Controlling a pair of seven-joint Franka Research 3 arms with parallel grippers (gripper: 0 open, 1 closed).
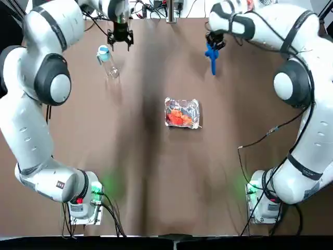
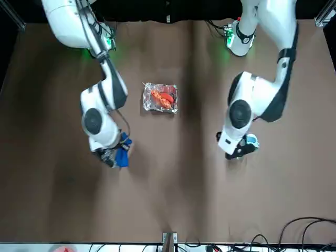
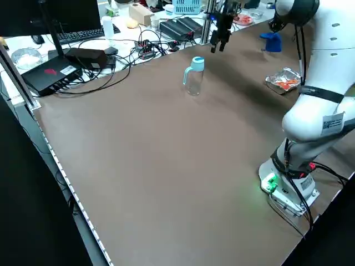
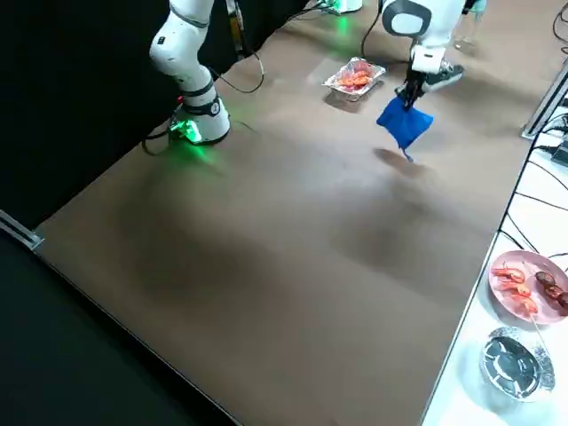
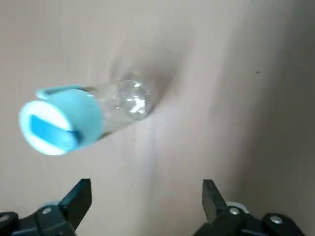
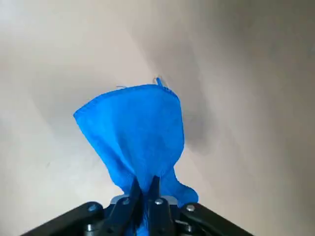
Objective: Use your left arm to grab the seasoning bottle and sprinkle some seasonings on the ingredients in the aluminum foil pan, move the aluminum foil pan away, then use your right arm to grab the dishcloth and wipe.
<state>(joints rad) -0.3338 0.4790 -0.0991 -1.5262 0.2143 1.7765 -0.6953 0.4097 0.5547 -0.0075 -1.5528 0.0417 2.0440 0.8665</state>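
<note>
The seasoning bottle (image 1: pixel 106 61) stands upright on the table at the far left, clear with a light-blue cap (image 5: pixel 56 120). My left gripper (image 1: pixel 120 39) hovers open just beside and above it, holding nothing. The aluminum foil pan (image 1: pixel 182 112) with orange-red ingredients (image 1: pixel 179 116) sits at the table's middle. My right gripper (image 1: pixel 213 46) at the far right is shut on the blue dishcloth (image 1: pixel 212 56), which hangs down from its fingers above the table (image 4: pixel 404 122).
Cables, black boxes and a blue basket (image 3: pixel 186 6) crowd the bench past the table's far edge. A pink plate of food (image 4: pixel 528 282) and a metal dish (image 4: pixel 513 359) sit off the table's side. The arms' bases (image 1: pixel 83 205) stand at the near corners.
</note>
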